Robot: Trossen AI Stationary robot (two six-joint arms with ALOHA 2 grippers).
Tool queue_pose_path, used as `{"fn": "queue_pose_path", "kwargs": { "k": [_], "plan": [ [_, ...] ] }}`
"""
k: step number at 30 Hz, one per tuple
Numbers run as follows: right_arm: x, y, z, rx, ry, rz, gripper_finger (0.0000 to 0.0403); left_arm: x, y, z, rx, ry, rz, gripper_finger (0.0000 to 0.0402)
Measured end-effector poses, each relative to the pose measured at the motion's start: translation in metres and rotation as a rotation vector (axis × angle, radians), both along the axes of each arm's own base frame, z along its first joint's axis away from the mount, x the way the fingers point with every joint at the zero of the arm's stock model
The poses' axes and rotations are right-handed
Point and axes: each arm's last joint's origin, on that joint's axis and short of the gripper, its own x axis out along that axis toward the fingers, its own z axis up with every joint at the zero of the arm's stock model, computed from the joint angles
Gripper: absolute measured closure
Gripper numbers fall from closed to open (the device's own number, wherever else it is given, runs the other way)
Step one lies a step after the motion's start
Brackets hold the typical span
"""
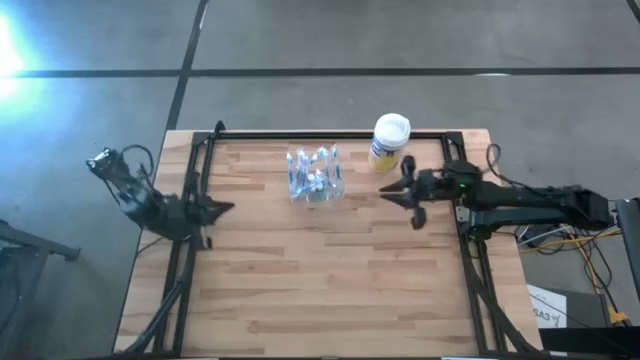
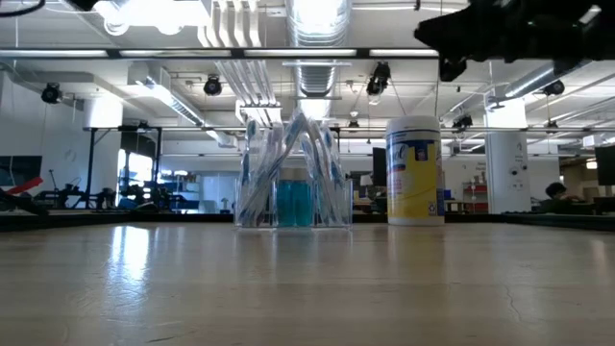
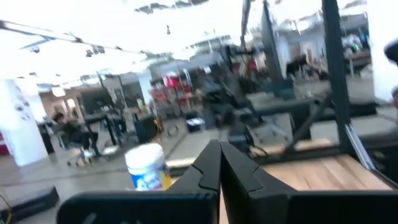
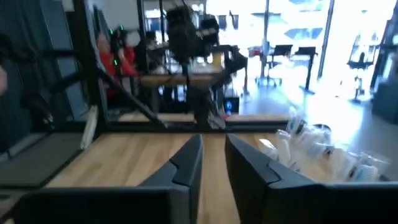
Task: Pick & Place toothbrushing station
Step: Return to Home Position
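Open tabletop (image 1: 330, 280) across near half, toothbrushing station (image 1: 315, 175) and canister (image 1: 389, 142) blocking far edge

toothbrushing station (image 4: 314, 149) sharp, outline distinct

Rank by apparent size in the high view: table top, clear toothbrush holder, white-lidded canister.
1. table top, by far the largest.
2. clear toothbrush holder.
3. white-lidded canister, only a little smaller than the holder, so that ranking is a close call.

One bench (image 1: 330, 290) carries one toothbrushing station (image 1: 336, 160) and one white-lidded canister (image 1: 390, 140). The station holds several toothbrushes (image 1: 312, 180), perhaps four, but they are too tangled to count surely. Two grippers: left gripper (image 1: 228, 208), right gripper (image 1: 386, 193).
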Motion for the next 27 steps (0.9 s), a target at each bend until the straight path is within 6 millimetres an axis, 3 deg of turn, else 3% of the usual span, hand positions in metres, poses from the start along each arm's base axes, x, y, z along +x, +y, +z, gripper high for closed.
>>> {"fn": "queue_pose_path", "kwargs": {
  "k": [4,10,16,27],
  "plan": [
    [-0.021,0.0,-0.006,0.001,-0.053,-0.03,0.037,-0.012,0.015,0.004,-0.004,-0.053,0.077,0.0399],
    [-0.032,-0.017,-0.012,0.033,-0.041,-0.056,0.0394,-0.023,0.033,0.004,-0.026,-0.085,0.191,0.04],
    [-0.04,-0.026,-0.018,0.055,-0.028,-0.01,0.0394,-0.033,0.037,-0.015,0.003,0.004,0.049,0.0401],
    [-0.064,-0.012,-0.027,0.032,-0.123,-0.007,0.0394,-0.028,0.033,-0.04,-0.017,0.112,-0.036,0.0401]
  ]
}}
